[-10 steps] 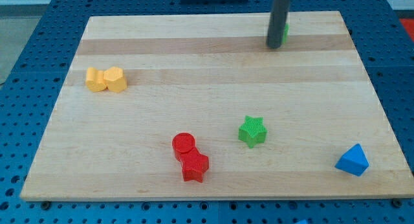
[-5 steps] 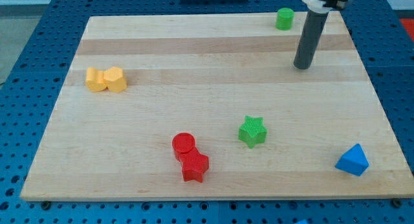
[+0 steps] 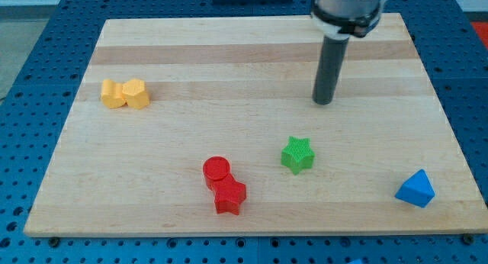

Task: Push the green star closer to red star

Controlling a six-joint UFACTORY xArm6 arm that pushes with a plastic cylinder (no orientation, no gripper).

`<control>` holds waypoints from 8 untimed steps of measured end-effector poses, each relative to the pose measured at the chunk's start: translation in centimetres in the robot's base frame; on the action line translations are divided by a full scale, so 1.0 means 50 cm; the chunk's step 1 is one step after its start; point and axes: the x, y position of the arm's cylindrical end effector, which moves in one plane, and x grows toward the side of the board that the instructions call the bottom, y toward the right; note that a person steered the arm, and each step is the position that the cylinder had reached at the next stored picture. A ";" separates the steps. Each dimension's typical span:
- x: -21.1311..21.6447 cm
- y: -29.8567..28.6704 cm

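The green star (image 3: pixel 297 154) lies on the wooden board (image 3: pixel 252 81) right of centre, toward the view's bottom. The red star (image 3: pixel 229 196) lies to its lower left, touching a red cylinder (image 3: pixel 216 171) just above it. A gap of about one block width separates the green star from the red pair. My tip (image 3: pixel 323 101) rests on the board above and slightly right of the green star, well apart from it.
Two yellow blocks (image 3: pixel 125 93) touch each other at the view's left. A blue triangular block (image 3: pixel 415 188) sits near the bottom right corner. The arm's body hides the top-right part of the board.
My tip has moved down the view from the top edge, first rightward then back left, ending nearer the green star. The green cylinder at the top is now hidden behind the arm. It moved a little up the view; no other block moved.
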 end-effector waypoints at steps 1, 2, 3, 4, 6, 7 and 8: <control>0.000 -0.070; 0.001 -0.083; 0.038 0.034; 0.138 0.036; 0.216 -0.217; 0.237 -0.191; 0.246 -0.031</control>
